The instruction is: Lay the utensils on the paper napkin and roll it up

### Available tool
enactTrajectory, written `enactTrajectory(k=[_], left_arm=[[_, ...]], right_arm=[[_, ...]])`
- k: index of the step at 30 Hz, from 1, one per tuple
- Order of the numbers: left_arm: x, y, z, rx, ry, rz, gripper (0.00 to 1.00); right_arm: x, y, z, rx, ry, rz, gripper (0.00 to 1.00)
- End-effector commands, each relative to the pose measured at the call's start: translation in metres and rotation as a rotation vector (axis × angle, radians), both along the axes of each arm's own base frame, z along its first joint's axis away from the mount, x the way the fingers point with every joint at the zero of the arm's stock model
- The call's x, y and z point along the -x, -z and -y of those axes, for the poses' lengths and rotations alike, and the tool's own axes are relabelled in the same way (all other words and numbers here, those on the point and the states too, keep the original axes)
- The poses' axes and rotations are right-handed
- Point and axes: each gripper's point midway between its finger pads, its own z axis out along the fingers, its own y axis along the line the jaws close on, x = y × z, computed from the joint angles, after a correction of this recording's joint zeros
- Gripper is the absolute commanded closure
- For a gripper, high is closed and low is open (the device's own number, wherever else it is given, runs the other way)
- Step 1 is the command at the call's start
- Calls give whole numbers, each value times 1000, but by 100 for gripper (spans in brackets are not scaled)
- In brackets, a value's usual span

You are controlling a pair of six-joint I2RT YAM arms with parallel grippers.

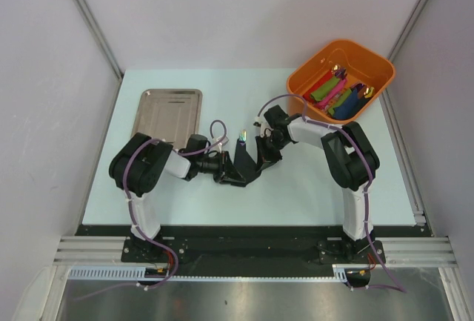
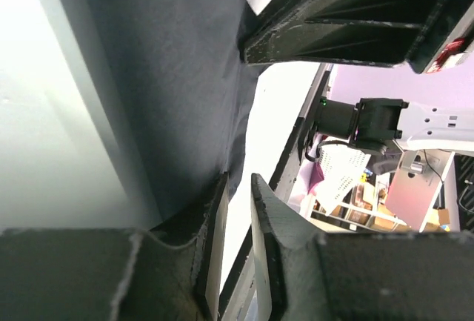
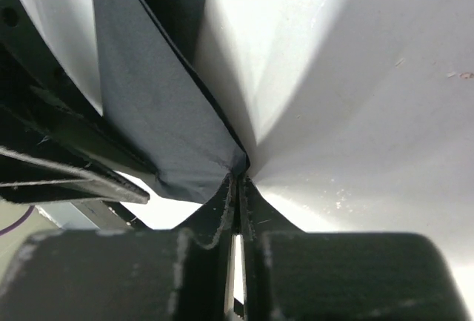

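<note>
Paper napkin (image 3: 159, 113): right gripper (image 3: 238, 184) pinched shut on its corner; left gripper (image 2: 238, 187) narrowly parted at its edge, hold unclear.

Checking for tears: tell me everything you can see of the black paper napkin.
The paper napkin is a thin, matte black sheet, not rolled, bent into a creased fold. The right gripper has its jaws shut on one corner. The left gripper has its jaws narrowly apart at another edge; whether they grip it is unclear. No tear shows.
</note>
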Motion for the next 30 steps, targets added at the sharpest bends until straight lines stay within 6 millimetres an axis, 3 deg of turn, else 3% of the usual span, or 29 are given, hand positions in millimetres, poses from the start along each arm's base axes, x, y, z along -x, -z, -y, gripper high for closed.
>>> enactTrajectory(k=[1,9,14,22,30], left_arm=[[5,21,-10,-64,-17,-49,76],[4,21,-10,-61,-19,-49,78],[3,18,-9,-53,-15,-41,78],[0,16,-9,-46,-20,-32,78],[-3,12,-9,-35,-20,-23,78]], right_arm=[[-18,-18,-5,-15,9,51,91],[-60,-54,-23,-80,44,191,63],[-69,-46,-36,-88,37,196,52],[-67,-16,-49,-90,35,136,55],[-48,13,-54,-68,32,59,69]])
